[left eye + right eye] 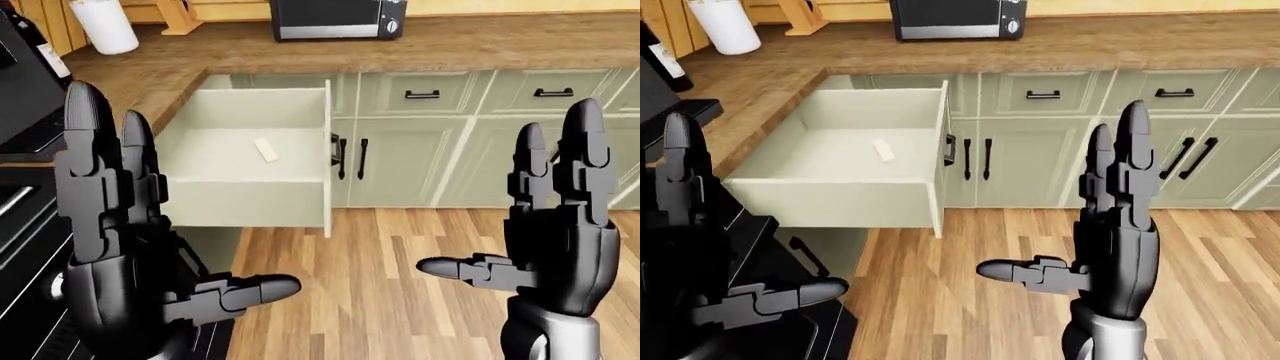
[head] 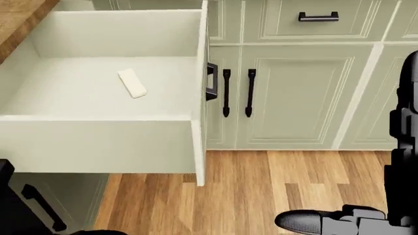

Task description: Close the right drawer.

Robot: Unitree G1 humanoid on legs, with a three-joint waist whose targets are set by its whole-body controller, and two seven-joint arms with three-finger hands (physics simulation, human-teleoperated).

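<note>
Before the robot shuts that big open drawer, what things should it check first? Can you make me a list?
1. Drawer pulled out and needing a push: ok, it stands wide open.
2. Something sticking up that could jam it: ok, only a small white block lies flat on the drawer floor.
3. Left hand free: ok, fingers open, holding nothing.
4. Right hand free: ok, open and empty too.
5. A hand touching the drawer front or its handle: not ok, both hands are held up, apart from it.
6. Floor beside the drawer free for stepping closer: ok in what shows; the robot's feet cannot be seen.
</note>
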